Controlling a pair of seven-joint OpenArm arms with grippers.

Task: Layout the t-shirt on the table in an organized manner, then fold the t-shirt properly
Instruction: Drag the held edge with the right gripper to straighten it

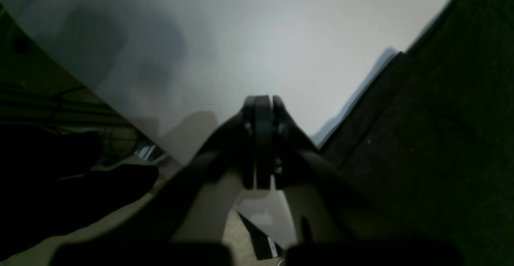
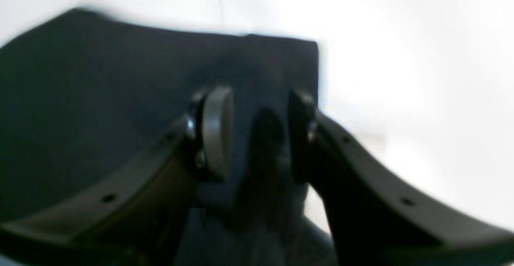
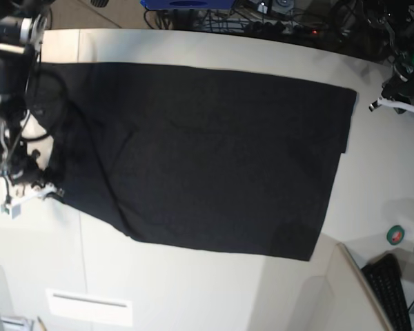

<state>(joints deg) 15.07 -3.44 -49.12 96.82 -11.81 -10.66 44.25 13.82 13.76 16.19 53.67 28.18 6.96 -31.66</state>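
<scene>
Jaws on the right gripper [image 2: 257, 131] stand spread, with a raised fold of the t-shirt [image 3: 200, 155] between the pads but apparently not pinched. Left gripper [image 1: 263, 113] has its jaws pressed together on nothing, over bare table [image 3: 372, 179] just beside the t-shirt's edge.

T-shirt lies spread flat across the table, plain black side up, near-rectangular, print not visible. In the base view the right gripper sits at the t-shirt's left end and the left gripper just off its right end.

Handling call: soft, light, limp fabric, so it sags and drags rather than holding shape. Best grabbed at corners or hem edges, pinching all layers. One-ended pulls will likely skew it.
</scene>
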